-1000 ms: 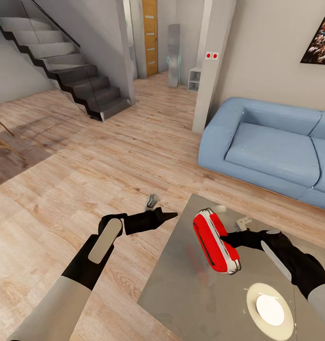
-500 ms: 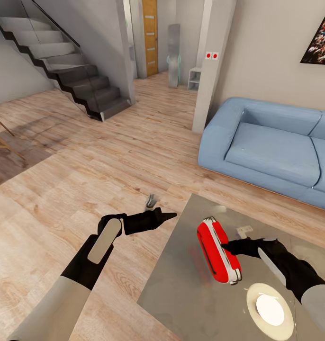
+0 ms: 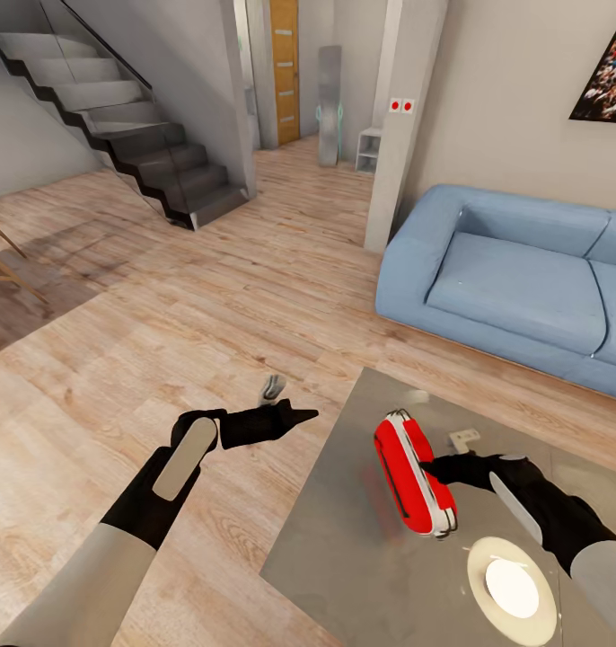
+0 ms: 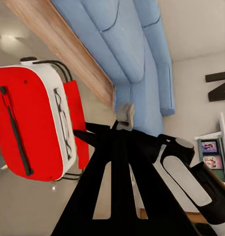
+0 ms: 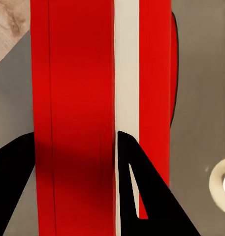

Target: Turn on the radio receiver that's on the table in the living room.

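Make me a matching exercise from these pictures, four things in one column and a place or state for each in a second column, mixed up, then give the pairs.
Things:
1. radio
2. sofa
3. left gripper
4. white dish

Places or states:
A. over the wood floor, beside the table
B. against the beige wall
C. gripped by the right gripper
D. on the table's near part, beside the right arm

Pairs: 1-C, 2-B, 3-A, 4-D
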Robot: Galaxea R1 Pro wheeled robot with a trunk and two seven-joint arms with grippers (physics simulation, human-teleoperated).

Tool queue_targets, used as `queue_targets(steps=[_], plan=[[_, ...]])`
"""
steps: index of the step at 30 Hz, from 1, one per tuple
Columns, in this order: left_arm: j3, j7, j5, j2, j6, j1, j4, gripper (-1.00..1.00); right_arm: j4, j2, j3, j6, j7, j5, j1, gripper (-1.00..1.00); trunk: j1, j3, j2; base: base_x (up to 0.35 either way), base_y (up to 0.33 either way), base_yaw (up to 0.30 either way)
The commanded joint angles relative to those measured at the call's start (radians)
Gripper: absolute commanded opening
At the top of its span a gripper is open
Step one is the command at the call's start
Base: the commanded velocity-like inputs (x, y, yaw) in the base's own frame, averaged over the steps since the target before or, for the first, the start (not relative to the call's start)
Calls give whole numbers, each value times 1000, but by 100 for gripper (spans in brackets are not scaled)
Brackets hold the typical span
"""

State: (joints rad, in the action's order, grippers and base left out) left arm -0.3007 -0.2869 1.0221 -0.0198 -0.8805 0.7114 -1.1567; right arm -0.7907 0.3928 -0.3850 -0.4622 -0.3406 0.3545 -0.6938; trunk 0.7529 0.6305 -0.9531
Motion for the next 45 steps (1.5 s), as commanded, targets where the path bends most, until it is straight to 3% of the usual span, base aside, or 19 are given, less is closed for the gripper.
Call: queue_targets(steps=[1, 8, 21, 26, 36, 45], plan=[[0, 0, 0, 0, 0, 0, 0, -100, 5, 0, 0, 10, 0, 4, 0, -100, 0, 0, 0, 0, 0, 0], [0, 0, 1, 0, 0, 0, -1, -100, 59, 0, -2, 118, 0, 100, 0, -100, 0, 0, 0, 0, 0, 0], [0, -1, 1, 0, 0, 0, -2, -100, 122, -1, -7, 167, 17, 104, 0, -100, 0, 0, 0, 0, 0, 0], [0, -2, 1, 0, 0, 0, -3, -100, 126, -28, -8, 169, 61, 103, 0, -100, 0, 0, 0, 0, 0, 0], [0, -2, 2, 0, 0, 0, -3, -100, 140, -33, -8, 170, 65, 103, 0, -100, 0, 0, 0, 0, 0, 0], [0, -2, 3, 0, 0, 0, -4, -100, 176, -55, -9, 204, 65, 101, -1, -100, 0, 0, 0, 0, 0, 0]])
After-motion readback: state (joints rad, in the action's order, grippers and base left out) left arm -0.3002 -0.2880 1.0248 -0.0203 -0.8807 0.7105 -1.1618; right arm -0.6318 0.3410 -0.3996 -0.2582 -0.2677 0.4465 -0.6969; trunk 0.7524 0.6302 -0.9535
